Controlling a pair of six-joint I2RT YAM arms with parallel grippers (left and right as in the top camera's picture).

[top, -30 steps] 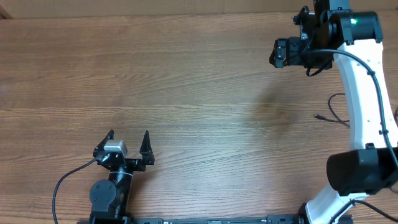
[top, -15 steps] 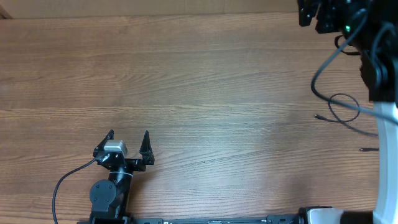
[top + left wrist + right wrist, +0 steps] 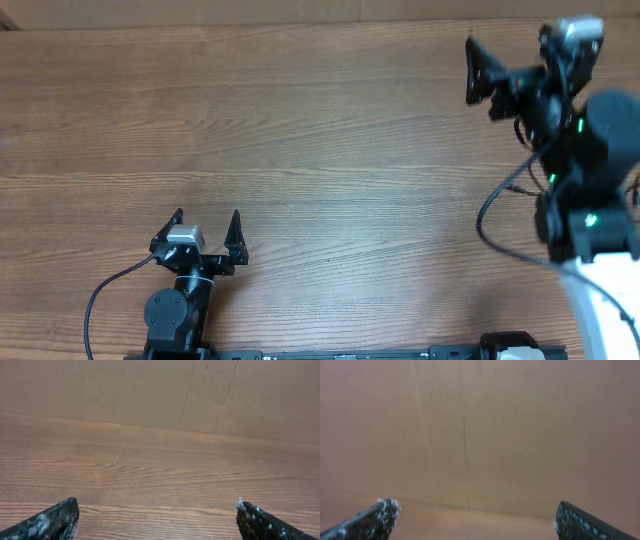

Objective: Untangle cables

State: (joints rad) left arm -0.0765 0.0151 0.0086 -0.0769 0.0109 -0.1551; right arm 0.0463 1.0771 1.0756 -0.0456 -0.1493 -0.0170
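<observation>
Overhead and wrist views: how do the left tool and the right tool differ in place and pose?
The left tool sits at the near left of the table; the right tool is at the far right corner. In the left tool's own view, mostly table lies ahead. In the right tool's own view, it is mostly cardboard wall, so the right tool seems aimed higher. Both stand wide open, holding nothing.
</observation>
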